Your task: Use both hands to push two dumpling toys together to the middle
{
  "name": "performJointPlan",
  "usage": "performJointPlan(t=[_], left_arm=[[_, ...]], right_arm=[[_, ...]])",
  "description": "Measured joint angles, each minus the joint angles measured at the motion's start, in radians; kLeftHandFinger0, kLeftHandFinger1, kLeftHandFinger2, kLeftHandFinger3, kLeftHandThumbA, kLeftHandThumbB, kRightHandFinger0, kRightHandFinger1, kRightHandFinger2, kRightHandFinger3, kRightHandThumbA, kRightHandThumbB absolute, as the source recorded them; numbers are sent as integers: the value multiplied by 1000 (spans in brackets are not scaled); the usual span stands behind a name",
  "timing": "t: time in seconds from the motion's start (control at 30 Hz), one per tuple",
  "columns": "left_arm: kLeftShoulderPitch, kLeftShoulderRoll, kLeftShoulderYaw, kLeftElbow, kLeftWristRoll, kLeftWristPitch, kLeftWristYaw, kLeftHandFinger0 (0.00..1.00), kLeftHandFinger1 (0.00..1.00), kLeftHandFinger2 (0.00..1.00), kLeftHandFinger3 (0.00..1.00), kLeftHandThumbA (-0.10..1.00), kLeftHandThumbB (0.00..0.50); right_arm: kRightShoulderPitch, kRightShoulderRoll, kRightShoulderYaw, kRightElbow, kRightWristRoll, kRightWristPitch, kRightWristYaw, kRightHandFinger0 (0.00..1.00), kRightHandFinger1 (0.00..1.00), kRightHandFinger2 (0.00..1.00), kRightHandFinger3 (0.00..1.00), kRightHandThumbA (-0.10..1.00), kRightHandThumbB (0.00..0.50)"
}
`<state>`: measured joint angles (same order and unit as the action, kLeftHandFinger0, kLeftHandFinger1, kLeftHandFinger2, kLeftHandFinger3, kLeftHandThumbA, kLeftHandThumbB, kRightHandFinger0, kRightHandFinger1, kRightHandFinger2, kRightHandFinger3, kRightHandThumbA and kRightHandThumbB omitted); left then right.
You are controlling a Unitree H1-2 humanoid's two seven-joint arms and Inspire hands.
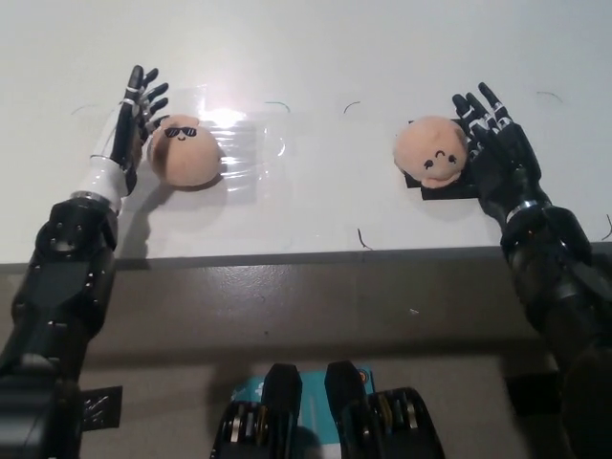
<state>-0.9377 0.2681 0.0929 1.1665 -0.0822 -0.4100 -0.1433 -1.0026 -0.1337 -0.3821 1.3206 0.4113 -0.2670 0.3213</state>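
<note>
Two peach dumpling toys lie on the white table (316,48). The one with a sunglasses face (185,151) sits on a clear plastic patch at the left. My left hand (134,110) stands open, edge-on against its outer side. The other dumpling toy (431,150), with a smiling face, lies partly over a black tape square (449,186) at the right. My black right hand (494,143) is open, its fingers spread and pressed against that toy's right side.
The clear plastic sheet (239,143) reflects a bright glare. Small pen marks dot the table between the toys. The table's front edge (316,258) runs across the picture below both toys, with a grey floor beneath.
</note>
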Motion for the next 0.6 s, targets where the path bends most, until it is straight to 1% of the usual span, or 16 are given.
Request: performJointPlan(t=[0.13, 0.17, 0.27, 0.33, 0.37, 0.47, 0.57, 0.6], left_arm=[[0, -17, 0, -15, -2, 0, -1, 1000, 1000, 1000, 1000, 1000, 393], [0, -22, 1, -14, -3, 0, -2, 1000, 1000, 1000, 1000, 1000, 395], [1, -30, 9, -13, -13, 0, -19, 1000, 1000, 1000, 1000, 1000, 397], [2, -33, 16, -12, -21, 0, -31, 1000, 1000, 1000, 1000, 1000, 423], [2, -34, 17, -10, -23, 0, -35, 1000, 1000, 1000, 1000, 1000, 410], [3, -34, 17, -8, -23, -1, -39, 1000, 1000, 1000, 1000, 1000, 425], [8, -35, 11, -8, -21, -2, -39, 1000, 1000, 1000, 1000, 1000, 433], [10, -35, 11, -7, -21, -2, -40, 1000, 1000, 1000, 1000, 1000, 427]], right_arm=[[1, 1, 0, -1, 0, 0, 0, 1000, 1000, 1000, 1000, 1000, 229], [2, 1, 0, 0, 0, 0, 0, 1000, 1000, 1000, 1000, 1000, 238], [5, 2, 0, -1, 0, -4, 0, 1000, 1000, 1000, 1000, 1000, 244], [9, 2, 0, -2, 1, -5, 1, 1000, 1000, 1000, 1000, 1000, 235], [10, 3, -1, -2, 1, -5, 1, 1000, 1000, 1000, 1000, 1000, 236], [16, 6, -2, -2, 2, -6, 1, 1000, 1000, 1000, 1000, 1000, 241], [27, 11, -1, -6, 2, -7, 1, 1000, 1000, 1000, 1000, 1000, 230], [31, 13, -1, -7, 2, -8, 1, 1000, 1000, 1000, 1000, 1000, 230]])
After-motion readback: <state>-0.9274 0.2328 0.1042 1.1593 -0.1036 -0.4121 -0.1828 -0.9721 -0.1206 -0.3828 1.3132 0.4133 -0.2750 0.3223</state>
